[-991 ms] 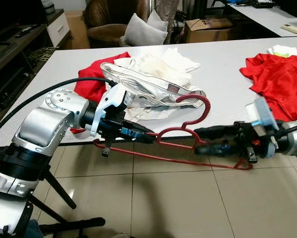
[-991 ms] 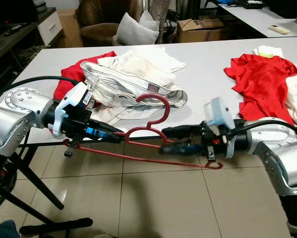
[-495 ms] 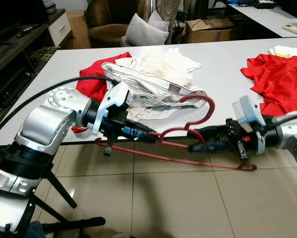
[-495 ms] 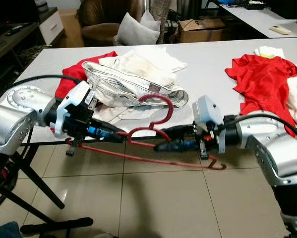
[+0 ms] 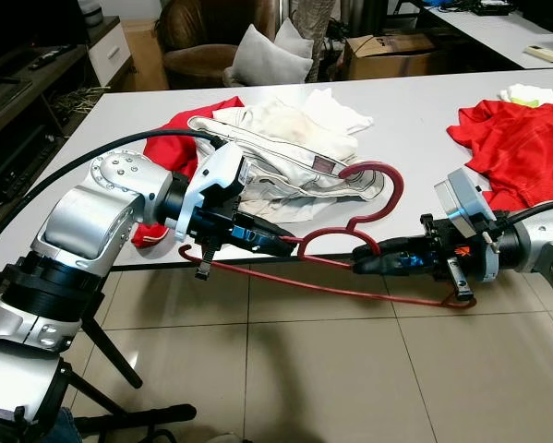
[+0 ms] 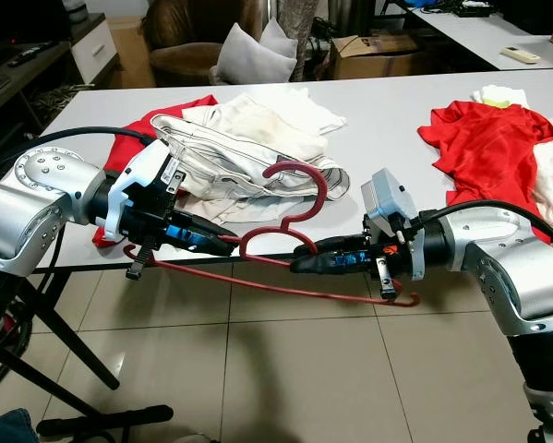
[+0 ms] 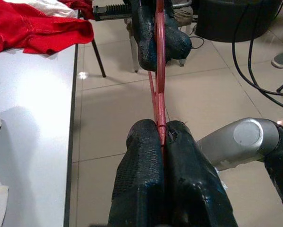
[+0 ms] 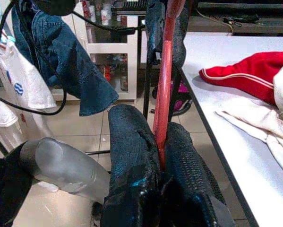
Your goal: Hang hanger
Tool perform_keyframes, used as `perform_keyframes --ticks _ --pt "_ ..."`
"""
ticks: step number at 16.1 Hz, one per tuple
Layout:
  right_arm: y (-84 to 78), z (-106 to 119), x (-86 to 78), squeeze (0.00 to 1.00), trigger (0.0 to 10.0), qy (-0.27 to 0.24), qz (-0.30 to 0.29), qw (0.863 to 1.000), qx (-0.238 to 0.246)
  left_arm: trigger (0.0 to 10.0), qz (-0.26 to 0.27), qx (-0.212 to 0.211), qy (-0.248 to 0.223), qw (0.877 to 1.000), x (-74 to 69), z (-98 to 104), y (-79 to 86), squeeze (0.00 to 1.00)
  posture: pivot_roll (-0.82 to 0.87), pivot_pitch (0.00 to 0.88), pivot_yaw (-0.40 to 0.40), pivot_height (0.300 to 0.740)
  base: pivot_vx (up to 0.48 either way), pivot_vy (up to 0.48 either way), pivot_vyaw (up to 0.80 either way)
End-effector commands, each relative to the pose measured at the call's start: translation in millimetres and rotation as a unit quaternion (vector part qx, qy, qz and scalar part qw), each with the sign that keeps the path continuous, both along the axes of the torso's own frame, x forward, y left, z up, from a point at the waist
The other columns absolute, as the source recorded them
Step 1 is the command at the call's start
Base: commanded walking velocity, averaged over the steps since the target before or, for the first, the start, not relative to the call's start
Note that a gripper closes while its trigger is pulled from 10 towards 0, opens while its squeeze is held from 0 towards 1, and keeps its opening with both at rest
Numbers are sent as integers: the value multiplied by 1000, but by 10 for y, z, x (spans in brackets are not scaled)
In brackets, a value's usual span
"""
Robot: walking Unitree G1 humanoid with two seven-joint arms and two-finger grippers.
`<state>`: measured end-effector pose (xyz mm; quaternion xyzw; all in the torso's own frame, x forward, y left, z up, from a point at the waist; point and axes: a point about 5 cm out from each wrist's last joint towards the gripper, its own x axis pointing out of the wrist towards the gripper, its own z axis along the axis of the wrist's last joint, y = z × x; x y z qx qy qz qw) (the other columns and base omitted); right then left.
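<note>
Gripping the thin red wire hanger (image 5: 350,242) at 9 and 3 o'clock, left claw (image 5: 290,245) stayed clamped and right claw (image 5: 361,261) has now closed; left should let go and move away next, while right keeps the hanger.

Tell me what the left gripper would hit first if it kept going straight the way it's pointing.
Most likely the right gripper. The left gripper, shut on the red hanger, points along its shoulder straight at the right one, which clamps the same hanger from the other side. Depth looks matched.
</note>
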<state>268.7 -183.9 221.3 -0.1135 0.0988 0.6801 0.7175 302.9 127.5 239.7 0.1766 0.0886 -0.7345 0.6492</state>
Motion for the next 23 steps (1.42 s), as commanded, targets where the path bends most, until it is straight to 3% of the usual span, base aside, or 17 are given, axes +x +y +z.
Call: perform_keyframes --ticks 1,7,8,9,11,12,15,17,19,20,21,22,23 --pt "15 33 -26 0 0 -1 16 1000 1 0 10 7 -11 1000 36 33 26 0 -155 0 87 719 0 0 0" --pt "34 38 -3 0 0 1 20 1000 2 0 31 -4 -26 999 67 43 68 0 -143 0 73 719 0 0 0" --pt "27 26 4 0 0 -6 18 1000 -5 4000 33 -14 -29 999 73 58 72 0 -141 0 73 719 0 0 0" --pt "15 18 16 0 0 -8 15 1000 -11 10000 38 -20 -30 999 83 76 89 0 -141 0 73 719 0 0 0" --pt "2 13 27 0 0 -9 12 1000 -21 10000 30 -30 -11 999 64 108 113 16 -141 0 73 719 0 0 0" --pt "-7 6 28 0 0 -7 11 1000 -25 10000 25 -48 -1 999 45 148 137 1000 -141 0 72 719 0 0 0" --pt "-17 -7 33 0 0 -6 5 1000 -26 10000 13 -67 16 998 6 199 167 1000 -147 0 74 719 0 0 0" --pt "-43 -48 29 0 0 -6 -10 1000 -20 10000 8 -104 33 994 -42 264 205 1000 -150 0 75 719 0 0 0" --pt "-100 -174 -20 0 0 -3 -67 998 -4 10000 63 -171 13 983 -26 322 254 1000 -150 0 73 719 0 0 0" --pt "-100 -174 -20 0 0 -3 -67 998 -4 10000 63 -171 13 983 -26 322 254 1000 -150 0 73 719 0 0 0" --pt "-124 -267 -71 0 0 -6 -121 993 17 10000 123 -198 0 972 -18 296 339 1000 -152 0 77 719 0 0 0" --pt "-122 -363 -140 0 0 -10 -173 984 35 10000 182 -218 2 959 -36 200 437 690 -153 0 80 719 0 0 0" --pt "-107 -450 -196 0 0 -18 -223 974 44 10000 247 -234 8 940 -63 43 519 0 -155 0 83 719 0 0 0"
